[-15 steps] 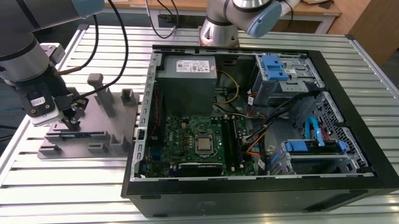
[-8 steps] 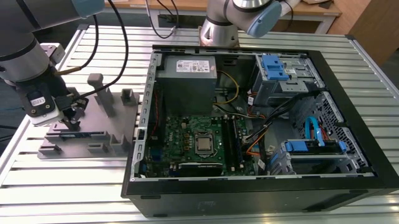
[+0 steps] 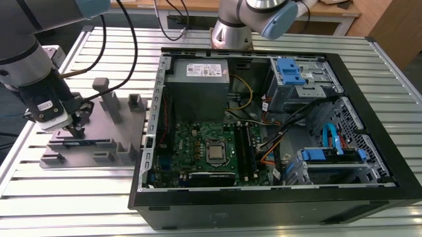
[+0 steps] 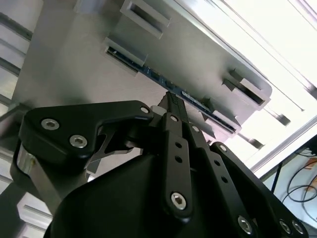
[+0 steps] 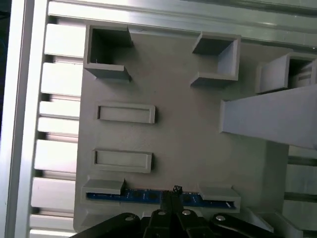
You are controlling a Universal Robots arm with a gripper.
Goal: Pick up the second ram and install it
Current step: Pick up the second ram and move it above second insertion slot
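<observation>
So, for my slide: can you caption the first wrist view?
Gripper at the long blue-green memory board, which sits in the grey plastic slotted block.

Slatted metal table (image 3: 66, 197), wooden desk (image 3: 343, 11) behind

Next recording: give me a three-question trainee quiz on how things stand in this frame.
1. True or false: the ram lies inside the case.
2. The gripper is: A at the ram; B inside the case; C above the case.
3. Fill in: in the exterior view, the fixture holding the ram sits on the view's ___ of the case.

Key: 1 false, it stands in the fixture; 2 A; 3 left.
</observation>
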